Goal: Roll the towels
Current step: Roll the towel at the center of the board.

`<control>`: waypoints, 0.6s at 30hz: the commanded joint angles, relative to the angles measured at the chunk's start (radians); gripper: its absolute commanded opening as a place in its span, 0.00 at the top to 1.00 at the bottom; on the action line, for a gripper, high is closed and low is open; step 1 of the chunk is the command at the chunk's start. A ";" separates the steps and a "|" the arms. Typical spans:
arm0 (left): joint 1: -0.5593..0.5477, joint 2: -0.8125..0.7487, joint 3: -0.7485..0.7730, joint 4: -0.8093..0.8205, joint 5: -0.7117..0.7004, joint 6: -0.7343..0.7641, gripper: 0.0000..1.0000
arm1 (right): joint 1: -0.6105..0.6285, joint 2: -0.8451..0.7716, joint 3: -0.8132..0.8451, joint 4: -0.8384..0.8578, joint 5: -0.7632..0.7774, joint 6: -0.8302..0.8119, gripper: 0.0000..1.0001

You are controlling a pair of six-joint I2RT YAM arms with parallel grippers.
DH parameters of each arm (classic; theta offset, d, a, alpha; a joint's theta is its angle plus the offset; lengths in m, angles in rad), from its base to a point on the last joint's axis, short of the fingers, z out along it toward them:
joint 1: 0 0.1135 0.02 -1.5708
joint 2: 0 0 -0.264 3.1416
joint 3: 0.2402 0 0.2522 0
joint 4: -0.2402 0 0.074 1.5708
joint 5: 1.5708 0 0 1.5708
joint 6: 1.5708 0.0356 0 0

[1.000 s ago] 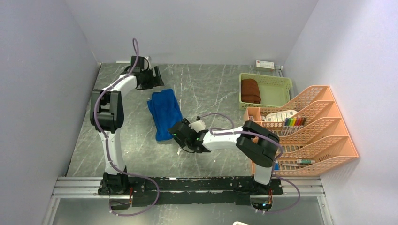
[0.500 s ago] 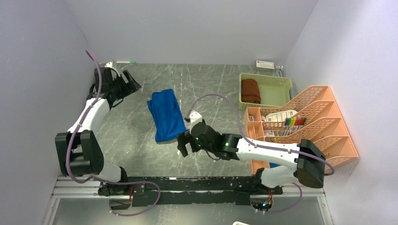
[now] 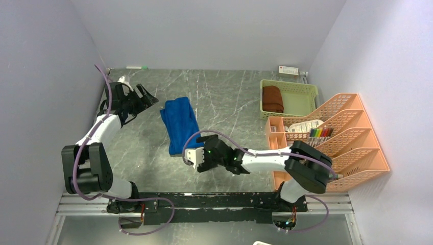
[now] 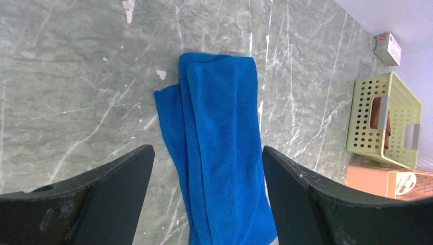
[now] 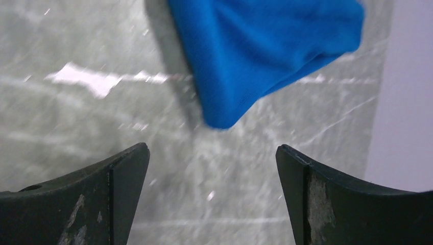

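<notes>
The blue towel (image 3: pixel 179 125) lies folded into a long strip on the grey marble table, untouched. Seen from the left wrist, the blue towel (image 4: pixel 219 148) stretches away between my fingers. My left gripper (image 3: pixel 147 98) hovers open to the left of the towel's far end. My right gripper (image 3: pixel 193 159) is open just off the towel's near end. In the right wrist view the blue towel (image 5: pixel 260 51) shows a rounded corner ahead of the right gripper (image 5: pixel 212 148), with bare table between the fingers. The brown towel (image 3: pixel 272 98) sits rolled in the green basket (image 3: pixel 301 102).
An orange file rack (image 3: pixel 337 138) with papers and pens fills the right side. A small white box (image 3: pixel 288 70) and a marker (image 3: pixel 137 67) lie along the far wall. Walls close in on the left, right and back.
My left arm rose and moved left from the towel's far end. The right gripper slid a little right, away from the towel's near end, which now lies free.
</notes>
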 commanded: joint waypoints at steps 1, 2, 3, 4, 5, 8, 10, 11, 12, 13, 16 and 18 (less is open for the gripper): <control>0.019 0.000 -0.037 0.096 0.072 -0.022 0.11 | -0.033 0.100 0.040 0.303 -0.104 -0.197 0.05; 0.025 -0.002 -0.046 0.108 0.079 -0.027 0.11 | -0.036 0.129 0.063 0.287 -0.131 -0.202 0.06; 0.030 -0.005 -0.055 0.119 0.088 -0.032 0.11 | -0.038 0.155 0.085 0.274 -0.153 -0.205 0.07; 0.037 -0.007 -0.062 0.128 0.098 -0.036 0.11 | -0.039 0.178 0.105 0.265 -0.181 -0.206 0.07; 0.042 -0.009 -0.067 0.135 0.106 -0.039 0.11 | -0.040 0.198 0.123 0.253 -0.211 -0.206 0.08; 0.049 -0.012 -0.075 0.149 0.124 -0.045 0.11 | -0.041 0.258 0.190 0.177 -0.278 -0.203 0.10; 0.051 -0.011 -0.081 0.159 0.132 -0.048 0.11 | -0.043 0.292 0.231 0.129 -0.298 -0.204 0.13; 0.051 -0.010 -0.084 0.162 0.134 -0.050 0.11 | -0.043 0.308 0.247 0.112 -0.300 -0.207 0.16; 0.053 -0.007 -0.086 0.165 0.137 -0.051 0.11 | -0.043 0.320 0.262 0.099 -0.300 -0.208 0.20; 0.055 -0.004 -0.088 0.166 0.141 -0.051 0.11 | -0.045 0.333 0.280 0.085 -0.301 -0.206 0.25; 0.061 0.004 -0.093 0.178 0.157 -0.054 0.11 | -0.055 0.366 0.330 0.038 -0.309 -0.202 0.38; 0.064 0.005 -0.095 0.180 0.162 -0.056 0.12 | -0.063 0.383 0.367 0.009 -0.304 -0.206 0.46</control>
